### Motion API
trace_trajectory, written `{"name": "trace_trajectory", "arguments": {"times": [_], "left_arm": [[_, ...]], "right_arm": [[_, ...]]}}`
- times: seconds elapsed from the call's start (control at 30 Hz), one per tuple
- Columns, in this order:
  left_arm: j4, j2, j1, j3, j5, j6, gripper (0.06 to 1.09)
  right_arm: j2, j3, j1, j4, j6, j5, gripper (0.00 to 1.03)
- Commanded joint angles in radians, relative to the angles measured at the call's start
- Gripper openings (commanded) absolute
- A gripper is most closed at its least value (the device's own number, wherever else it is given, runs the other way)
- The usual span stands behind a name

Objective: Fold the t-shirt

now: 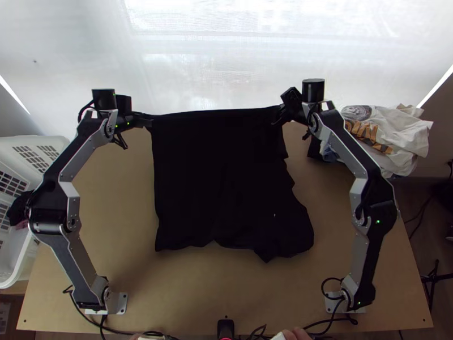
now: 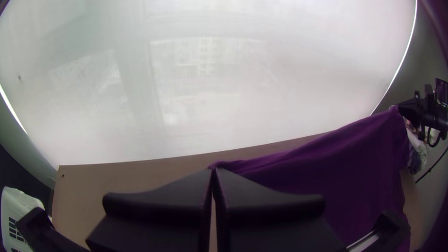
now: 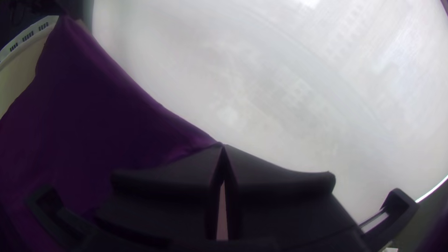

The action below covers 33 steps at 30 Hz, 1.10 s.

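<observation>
In the top view the black t-shirt [image 1: 221, 181] hangs between both grippers, its far edge stretched nearly straight and its lower part lying uneven over the table. My left gripper [image 1: 148, 120] is shut on the far left corner, and my right gripper [image 1: 280, 113] on the far right corner. The left wrist view has the left gripper [image 2: 213, 170] pinching a corner of the shirt [image 2: 345, 172], which looks purple there. Seen from the right wrist, the right gripper [image 3: 223, 146] holds the other corner of the shirt [image 3: 102, 116] at its fingertips.
A white basket [image 1: 56, 141] with dark cloth inside stands left of the table [image 1: 209, 289]. White and other clothes [image 1: 390, 136] are heaped at the far right. A person's hand [image 1: 297, 334] and a black device [image 1: 225, 327] are at the near edge.
</observation>
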Motion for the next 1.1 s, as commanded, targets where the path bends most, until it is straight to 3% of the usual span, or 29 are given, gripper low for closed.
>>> {"name": "trace_trajectory", "arguments": {"times": [0.0,0.3,0.53,0.9,1.07], "left_arm": [[0.008,0.176,0.015,0.135,-0.003,0.025,0.09],[0.008,0.336,-0.017,0.289,-0.007,0.036,0.09],[-0.035,0.452,-0.031,0.477,-0.030,0.036,0.09],[-0.107,0.416,0.017,0.477,-0.029,0.054,0.09],[-0.169,0.405,0.037,0.477,-0.027,0.067,0.09]], "right_arm": [[0.163,0.155,-0.012,-0.027,0.013,0.005,0.03],[0.304,0.356,-0.021,-0.063,0.027,0.031,0.03],[0.325,0.374,-0.011,-0.021,0.046,0.069,0.03],[0.307,0.365,-0.032,-0.035,0.030,0.070,0.03],[0.290,0.354,0.009,-0.107,0.020,0.060,0.03]]}}
